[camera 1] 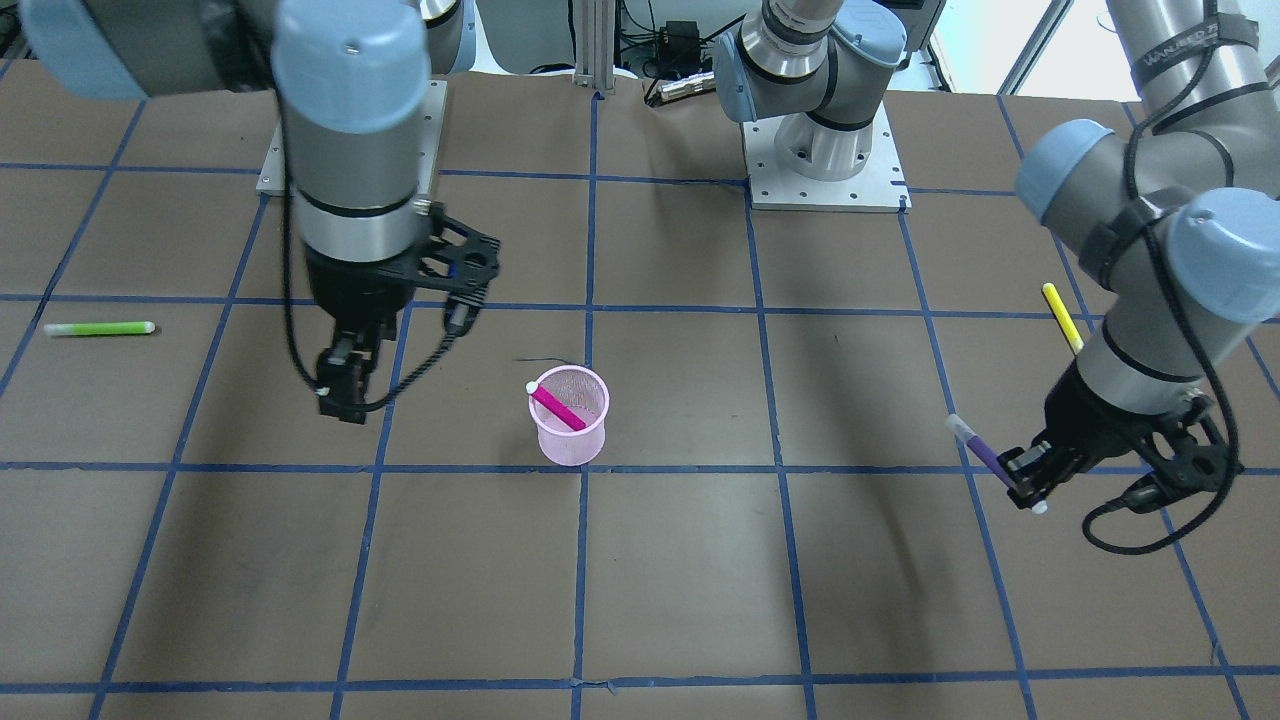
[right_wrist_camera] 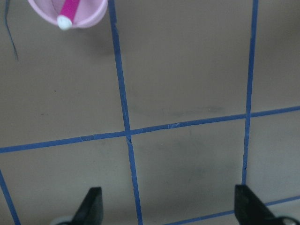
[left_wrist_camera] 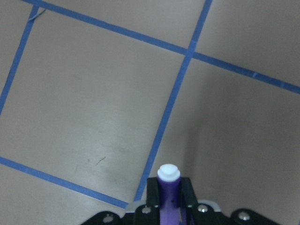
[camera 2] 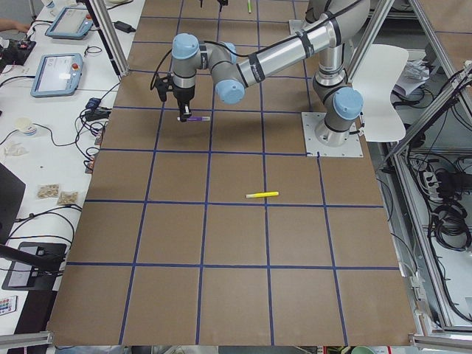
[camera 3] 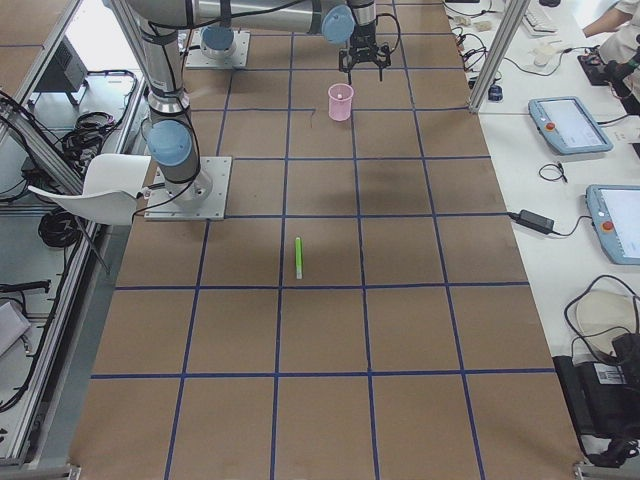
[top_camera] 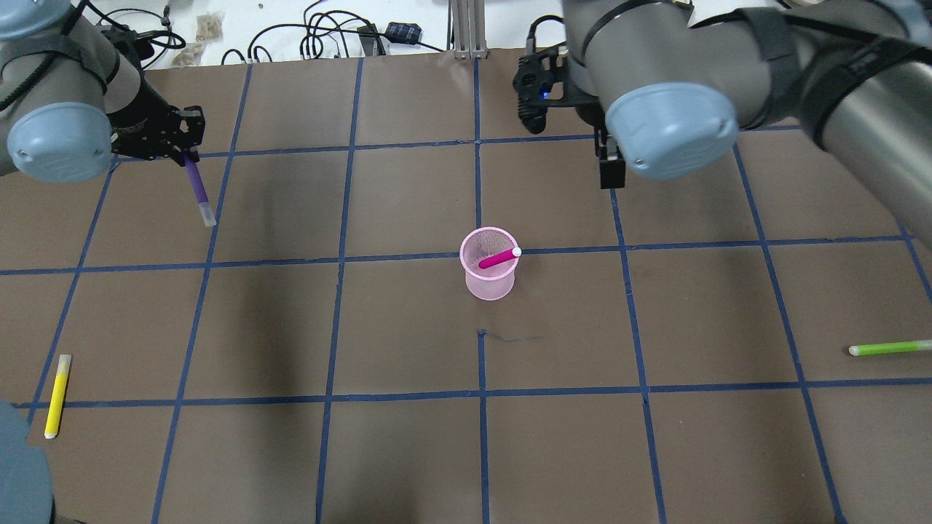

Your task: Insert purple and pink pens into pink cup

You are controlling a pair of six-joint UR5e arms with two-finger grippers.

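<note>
The pink mesh cup [camera 1: 570, 445] stands upright near the table's middle, also seen in the overhead view [top_camera: 491, 287]. The pink pen [camera 1: 556, 407] leans inside it, its white tip over the rim [top_camera: 499, 257]. My left gripper [top_camera: 182, 149] is shut on the purple pen [top_camera: 195, 182] and holds it above the table, far from the cup. In the left wrist view the pen [left_wrist_camera: 168, 185] sits between the fingers. My right gripper [top_camera: 610, 171] hangs open and empty beside the cup. In the right wrist view its fingers [right_wrist_camera: 91, 206] stand wide apart, with the cup [right_wrist_camera: 91, 14] at the top left.
A yellow pen [top_camera: 57, 395] lies flat at the table's left side near my left arm. A green pen [top_camera: 890, 348] lies flat at the far right. Blue tape lines grid the brown table. The arm bases stand at the table's rear edge [camera 1: 825, 150].
</note>
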